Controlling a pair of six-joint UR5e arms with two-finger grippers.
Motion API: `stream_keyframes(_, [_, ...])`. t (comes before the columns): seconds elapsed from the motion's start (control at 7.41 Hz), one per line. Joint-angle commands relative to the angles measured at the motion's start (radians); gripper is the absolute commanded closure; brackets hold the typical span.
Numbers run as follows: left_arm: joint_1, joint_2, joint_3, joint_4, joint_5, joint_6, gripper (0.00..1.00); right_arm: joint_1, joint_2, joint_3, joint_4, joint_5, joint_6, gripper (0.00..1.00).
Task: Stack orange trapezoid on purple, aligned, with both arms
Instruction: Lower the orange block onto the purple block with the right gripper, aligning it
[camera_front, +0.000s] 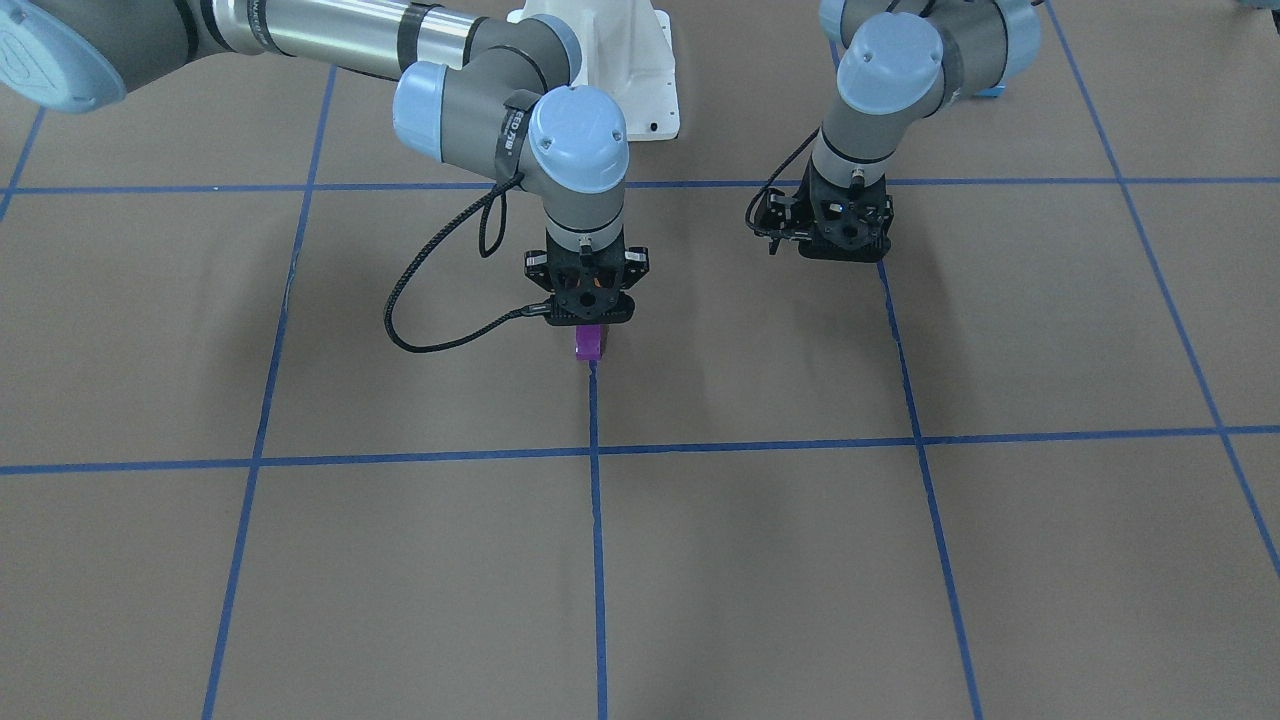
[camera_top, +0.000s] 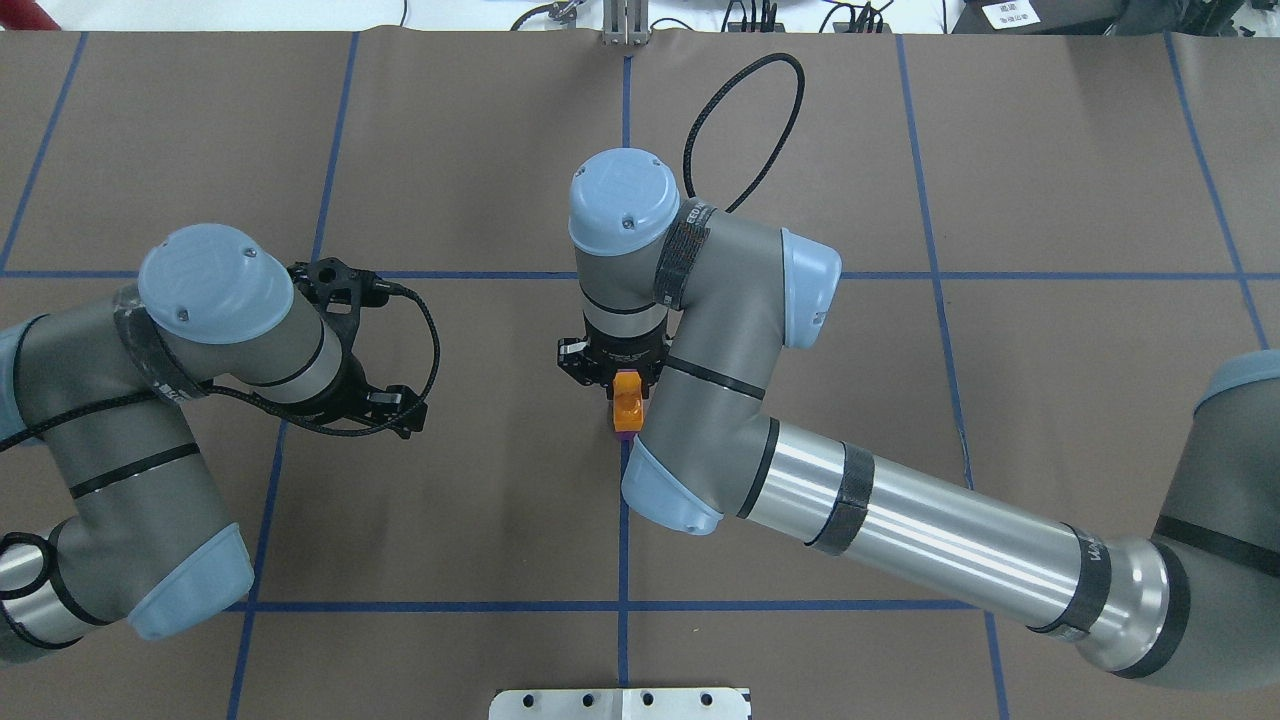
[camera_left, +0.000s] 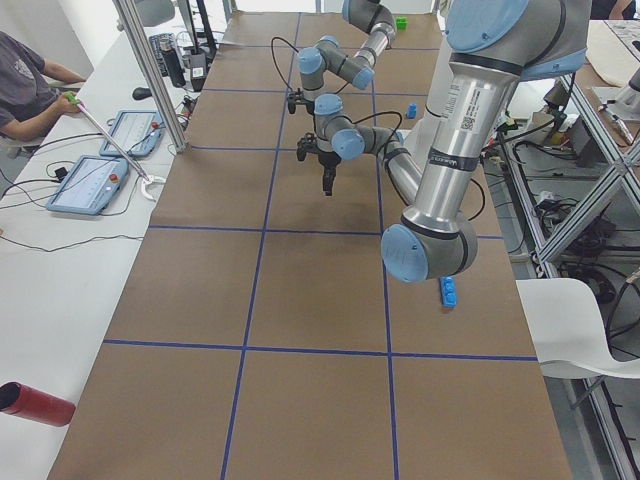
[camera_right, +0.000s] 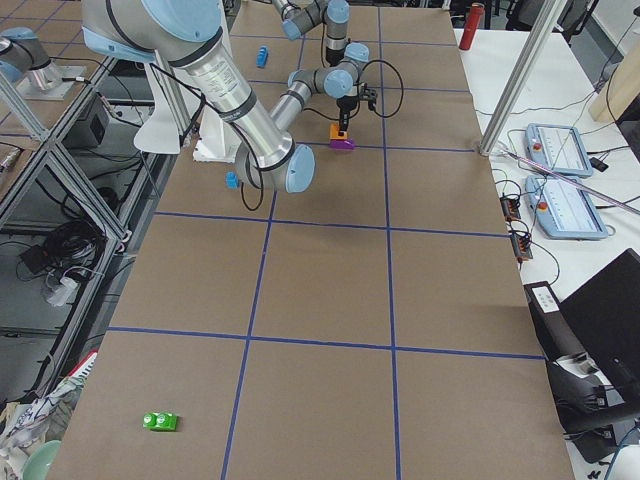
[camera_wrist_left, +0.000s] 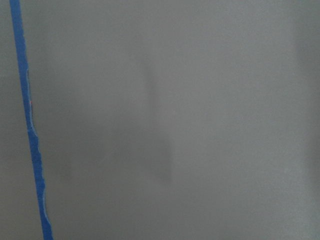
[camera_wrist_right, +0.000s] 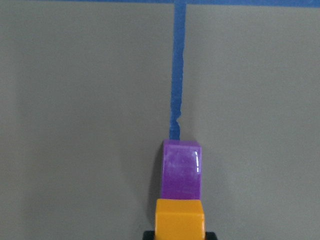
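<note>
**Orange trapezoid over purple: seating the stack**

Orange trapezoid (camera_top: 627, 398) is gripped from above by the right claw (camera_top: 625, 385), whose jaws are closed on its sides. It sits directly over purple (camera_front: 589, 343), which stands on the worktop (camera_front: 400, 580) on a blue tape line (camera_wrist_right: 175, 75). In the right wrist view, orange covers the near part of purple and the far part shows beyond it. In the overhead view, only a sliver of purple shows past orange's edge. The views do not show whether the two blocks touch or a thin gap lies between them.

The left claw (camera_front: 838, 235) hangs well apart from the blocks. Its wrist view shows only bare worktop and tape, and this claw is open.

The step in hand appears to be the final alignment and lowering:

- **Alignment:** Square the slanted sides and outer edges of the two blocks before committing. The purple showing on one side suggests an offset along the tape line still needs correcting.
- **Descent:** Lower straight down, and only until orange rests on purple.
- **Risk:** Purple is small, glossy and unrestrained, so an off-centre push would likely skid or tip it.
- **Left claw:** Bringing it in to steady purple would guard against that, and would suit a task set for both arms.
- **Release:** Open the jaws without any sideways drag.
</note>
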Motion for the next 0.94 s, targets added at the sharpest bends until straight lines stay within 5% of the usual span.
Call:
stream_keyframes(0.0, [0.000,0.000,0.001,0.000,0.000,0.000,0.00,-0.014,0.001,-0.009,0.000,-0.030,0.000,1.00])
stream_keyframes(0.4, [0.000,-0.002,-0.001,0.000,0.000,-0.003,0.00,-0.014,0.003,-0.009,0.002,-0.030,0.003,1.00])
stream_keyframes(0.54, [0.000,-0.002,-0.002,0.000,0.000,-0.003,0.00,-0.014,0.003,-0.004,0.002,-0.030,0.003,0.42])
stream_keyframes(0.67, [0.000,-0.002,-0.002,0.000,0.000,-0.003,0.00,-0.014,0.000,0.000,0.000,-0.031,0.016,0.00])
stream_keyframes(0.81, [0.000,-0.003,-0.002,0.000,0.000,-0.005,0.00,-0.014,0.000,0.001,0.000,-0.031,0.017,0.00])
